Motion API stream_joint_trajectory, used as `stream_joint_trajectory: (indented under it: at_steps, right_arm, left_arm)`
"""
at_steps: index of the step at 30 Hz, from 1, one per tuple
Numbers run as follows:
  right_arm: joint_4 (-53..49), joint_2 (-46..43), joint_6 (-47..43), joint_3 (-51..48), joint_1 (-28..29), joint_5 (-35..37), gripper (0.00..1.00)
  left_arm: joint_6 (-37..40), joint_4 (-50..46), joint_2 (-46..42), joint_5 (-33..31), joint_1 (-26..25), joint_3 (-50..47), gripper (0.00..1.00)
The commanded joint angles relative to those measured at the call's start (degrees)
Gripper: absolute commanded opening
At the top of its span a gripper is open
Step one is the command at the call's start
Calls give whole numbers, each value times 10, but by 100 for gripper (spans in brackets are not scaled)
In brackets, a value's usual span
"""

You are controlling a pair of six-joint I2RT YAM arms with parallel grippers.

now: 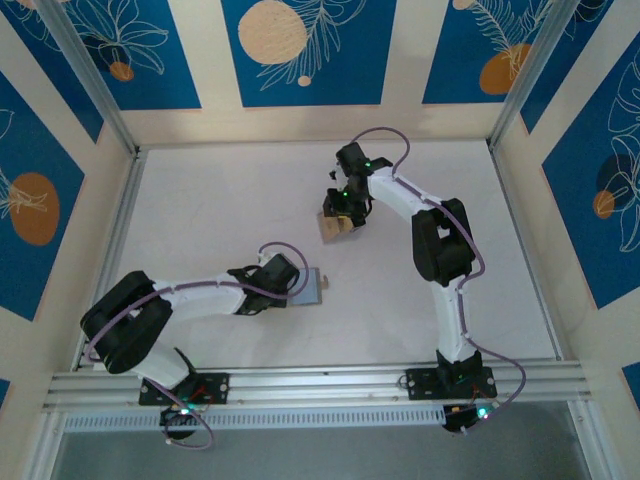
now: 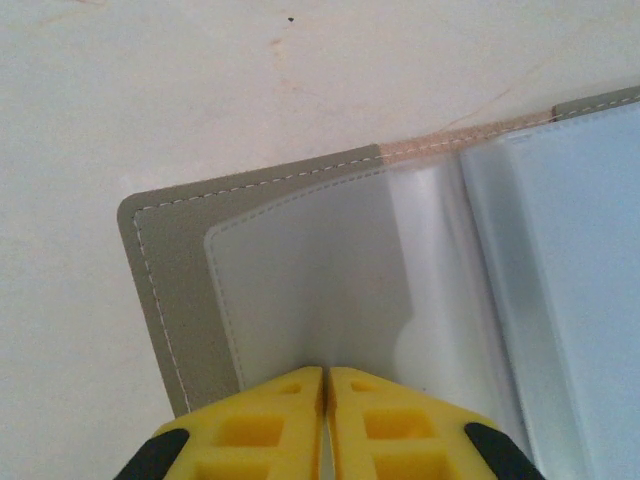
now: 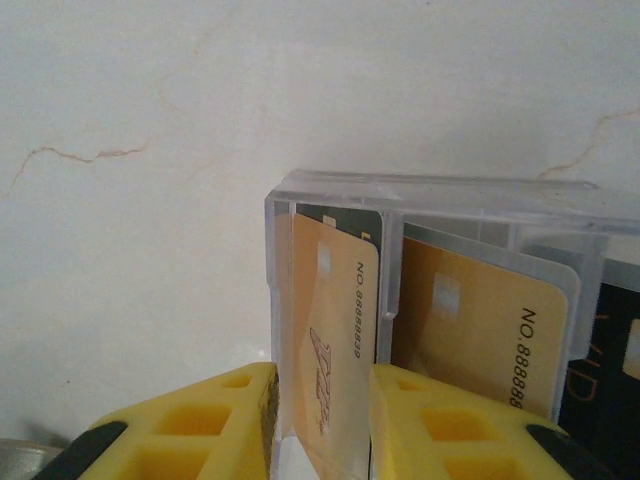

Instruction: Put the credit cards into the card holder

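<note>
Card pick-up in hand: right claw at a tan card, left claw on the open card holder

Right claw (image 3: 322,378) has its yellow fingers partway apart, 1 on each side of a tan credit card (image 3: 330,300) standing in the left compartment of a clear plastic case (image 3: 430,190); I cannot tell whether they press on it or merely flank it. A 2nd tan card (image 3: 480,320) stands in the next compartment, with a black card (image 3: 612,350) beyond. Left claw (image 2: 327,378) is clenched, its fingers together over the clear sleeve (image 2: 300,290) of the grey card holder (image 2: 175,240), which lies open on the white table (image 2: 100,100), apart from the case. The next move, I judge, calls for a firm pinch, a straight lift clear of the case walls, then a carry to the sleeve mouth
</note>
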Motion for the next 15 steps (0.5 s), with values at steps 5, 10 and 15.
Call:
stream_joint_trajectory:
  at_steps: [5, 10, 15]
  right_arm:
    - [-4, -22, -9, -6, 6, -28, 32]
    - [-16, -16, -9, 9, 18, -7, 32]
    - [-37, -5, -8, 32, 32, 26, 32]
  left_arm:
    - [-7, -20, 40, 56, -3, -32, 10]
    - [-7, -17, 42, 58, -2, -32, 10]
    - [-7, -15, 43, 59, -3, -32, 10]
